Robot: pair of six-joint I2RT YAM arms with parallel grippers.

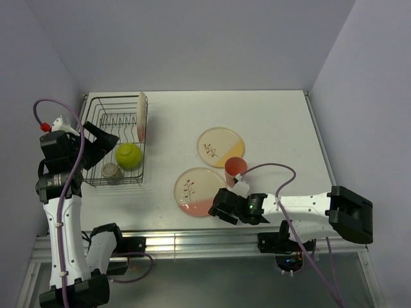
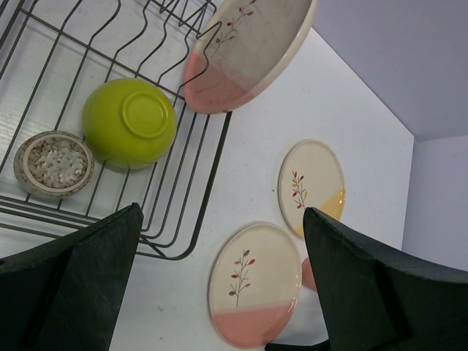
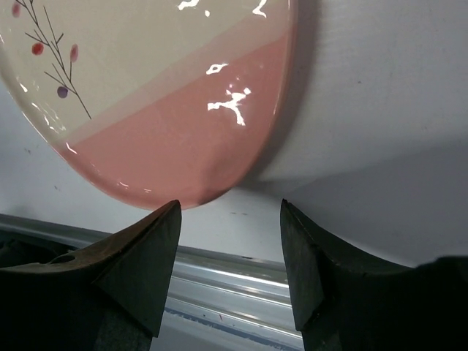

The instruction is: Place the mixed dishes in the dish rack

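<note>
Near plate (image 1: 198, 190): round, cream, pink near section, leaf sprig, flat on white table (image 1: 276, 122). Its pink near rim (image 3: 183, 197) sits just at the gap between right gripper (image 1: 221, 210) fingertips; jaws parted, not gripping anything. Yellow-part plate (image 1: 220, 147) just far-right of it, salmon cup (image 1: 235, 168) between them at right. Black wire dish rack (image 1: 103, 125) far left holds upright pink plate (image 1: 142, 114), lime bowl (image 1: 128, 155) upside down, grey speckled dish (image 1: 112, 171). Left gripper (image 2: 219, 292) wide apart, empty, over rack's left side.
</note>
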